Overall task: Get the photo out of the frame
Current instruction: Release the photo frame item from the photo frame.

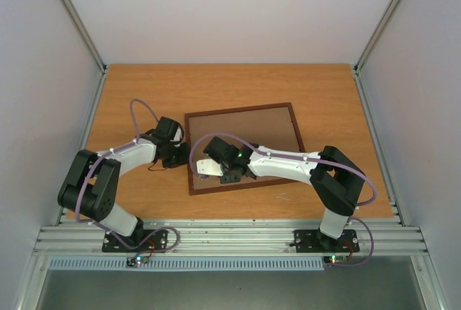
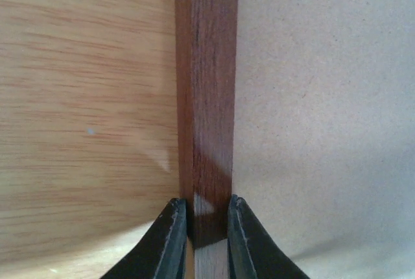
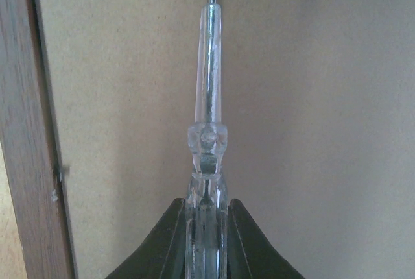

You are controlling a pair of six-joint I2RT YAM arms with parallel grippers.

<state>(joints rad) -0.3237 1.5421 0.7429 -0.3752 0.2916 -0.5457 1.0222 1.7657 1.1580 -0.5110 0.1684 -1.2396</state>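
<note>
Wooden table, frame face-down, long axis roughly left-right

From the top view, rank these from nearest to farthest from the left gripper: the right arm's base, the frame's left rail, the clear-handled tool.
1. frame's left rail: pinched between the left gripper's own fingers.
2. clear-handled tool: just to the gripper's right, over the frame's brown back.
3. right arm's base: far off to the right, at the near edge.
</note>
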